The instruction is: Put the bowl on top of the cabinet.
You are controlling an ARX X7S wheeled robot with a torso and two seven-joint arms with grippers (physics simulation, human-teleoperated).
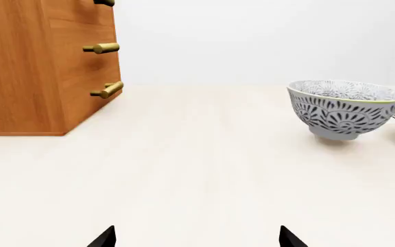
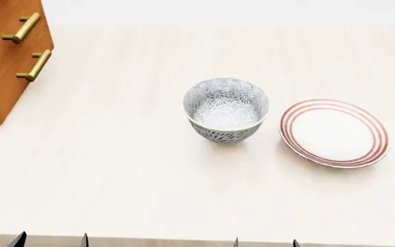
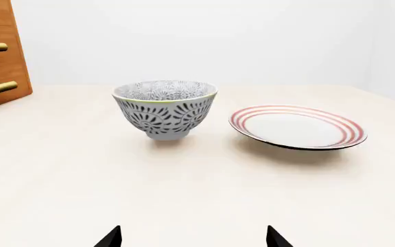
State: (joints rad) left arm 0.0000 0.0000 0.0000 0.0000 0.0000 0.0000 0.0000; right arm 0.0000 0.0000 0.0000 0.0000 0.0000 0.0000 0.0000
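Centrally in the head view: bowl [image 2: 226,109] upright on table [image 2: 136,175], plate [image 2: 333,132] just beside it at right. Cabinet [image 2: 5,56] at upper left, well apart. Left gripper [image 2: 52,240] and right gripper [image 2: 266,242] at bottom edge, both spread wide, holding nothing.

Head view looks steeply down on the table [image 2: 115,170] from above its near edge, taking in the bowl [image 2: 226,109] at centre, the plate [image 2: 333,132] to its right and a corner of the cabinet [image 2: 5,62] at far left. Left wrist view sits low over the table, facing level toward the back wall, cabinet near on one side, bowl farther off at the opposite side, plate only a sliver at the frame edge. Right wrist view is also low and level, closer to bowl and plate, cabinet only at the frame edge. All three share bowl, cabinet front and plate.
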